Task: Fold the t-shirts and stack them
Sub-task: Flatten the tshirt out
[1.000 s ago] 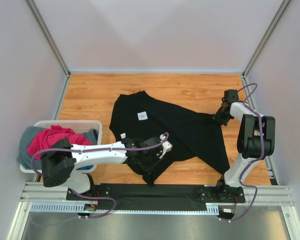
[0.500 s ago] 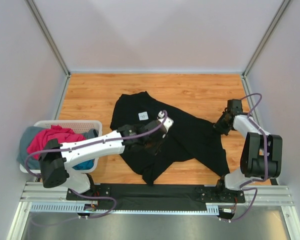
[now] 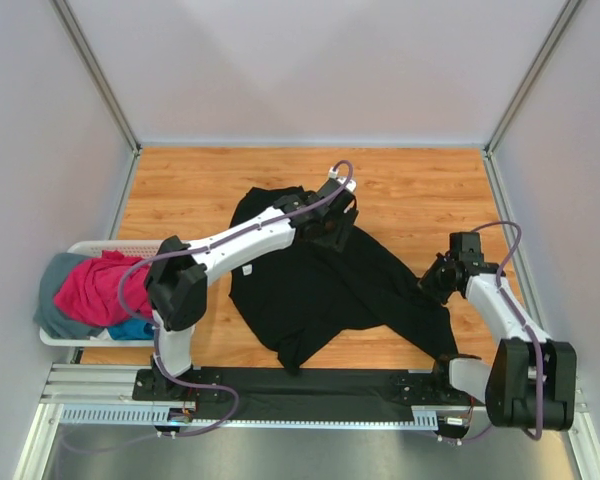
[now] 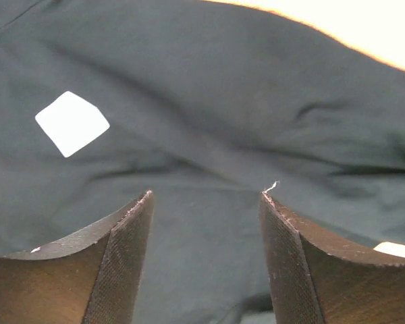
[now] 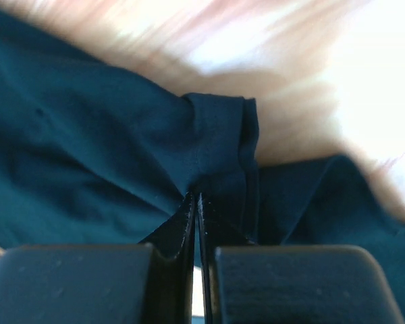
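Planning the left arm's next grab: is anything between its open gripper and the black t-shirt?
Nothing visible does. The left gripper hangs open over the black t-shirt, with only its bare cloth showing between the fingers.

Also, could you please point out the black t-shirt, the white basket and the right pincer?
black t-shirt [image 3: 325, 288], top view, middle of its body.
white basket [image 3: 105, 246], top view, its far rim.
right pincer [image 5: 197, 200], right wrist view, between its fingertips.

Top view | your left gripper [image 3: 330, 228] is over the far part of the black t-shirt [image 3: 350, 285], rumpled on the wooden table [image 3: 200, 180] | your right gripper [image 3: 430, 285] meets its right edge | pink t-shirt [image 3: 85, 295], blue t-shirt [image 3: 130, 329], grey t-shirt [image 3: 47, 283] heaped in the white basket [image 3: 90, 246], left.
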Motion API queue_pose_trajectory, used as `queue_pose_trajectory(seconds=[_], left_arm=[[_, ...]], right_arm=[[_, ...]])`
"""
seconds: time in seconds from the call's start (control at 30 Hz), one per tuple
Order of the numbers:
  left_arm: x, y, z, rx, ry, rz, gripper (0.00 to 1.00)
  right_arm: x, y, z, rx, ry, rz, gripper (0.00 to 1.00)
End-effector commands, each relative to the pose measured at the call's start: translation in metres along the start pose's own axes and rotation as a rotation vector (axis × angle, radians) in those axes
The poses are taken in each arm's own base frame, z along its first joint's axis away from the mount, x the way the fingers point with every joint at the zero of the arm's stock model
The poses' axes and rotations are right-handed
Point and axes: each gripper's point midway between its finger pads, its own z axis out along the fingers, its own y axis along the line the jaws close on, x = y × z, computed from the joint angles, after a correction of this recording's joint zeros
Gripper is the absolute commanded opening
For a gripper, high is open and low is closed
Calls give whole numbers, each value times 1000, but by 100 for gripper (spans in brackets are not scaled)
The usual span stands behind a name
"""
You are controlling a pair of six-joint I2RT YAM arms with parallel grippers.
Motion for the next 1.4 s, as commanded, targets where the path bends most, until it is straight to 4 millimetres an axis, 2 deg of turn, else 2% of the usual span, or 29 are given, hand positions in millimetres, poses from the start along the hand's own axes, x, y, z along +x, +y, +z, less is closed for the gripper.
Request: queue_pose_trajectory(seconds=[0.0,0.07,0.1,0.2,0.23,0.4,0.47,0.57,0.7,0.77,0.8,0.87,0.97,1.03,1.13,1.17,1.23,1.27,1.3,1.33,1.37], left_arm=[[-27,-30,-6,124,-57,-10,71],[-24,-40,-3,166,-46,-11,71],[-24,-49,-1,201,-48,-5,70],[-18,-70,0,239,-69,93,70],[-16,-82,-2,259,-90,159,69],[-5,-99,4,286,-81,195,69],[0,-102,6,301,-62,184,68],[8,-99,11,286,-44,167,68],[18,-75,21,152,-4,99,68],[22,-61,25,108,26,39,67],[30,-55,28,96,60,12,66],[30,-40,31,78,84,-83,65],[34,-23,32,47,95,-109,65],[36,-17,32,20,93,-95,65],[40,-12,32,-4,104,-91,65],[42,-10,32,-14,111,-90,65],[44,-6,32,-32,114,-93,65],[46,-3,31,-45,114,-94,65],[48,-1,31,-56,115,-94,65],[48,1,30,-61,113,-97,65],[48,4,28,-65,108,-99,65]], right_arm=[[26,2,-13,-26,42,16,3],[35,0,-15,-38,42,19,3],[47,-6,-12,-38,73,40,2],[64,-12,-10,-57,106,60,1],[67,-10,-11,-66,114,61,0],[75,-5,-23,-82,123,27,2],[67,3,-34,-93,95,4,2],[53,21,-56,-140,30,-33,0],[52,45,-76,-216,-14,-100,0],[60,50,-78,-212,-19,-148,1],[64,50,-76,-205,-11,-148,0],[80,50,-71,-197,26,-185,0],[108,43,-58,-169,108,-237,0],[124,31,-50,-104,167,-296,9],[135,17,-45,-6,224,-369,37],[134,14,-46,17,222,-383,52],[120,15,-55,60,171,-408,63],[112,20,-61,62,138,-401,72],[100,24,-65,73,85,-397,73],[90,40,-79,31,42,-387,73],[84,46,-85,19,12,-371,73]])
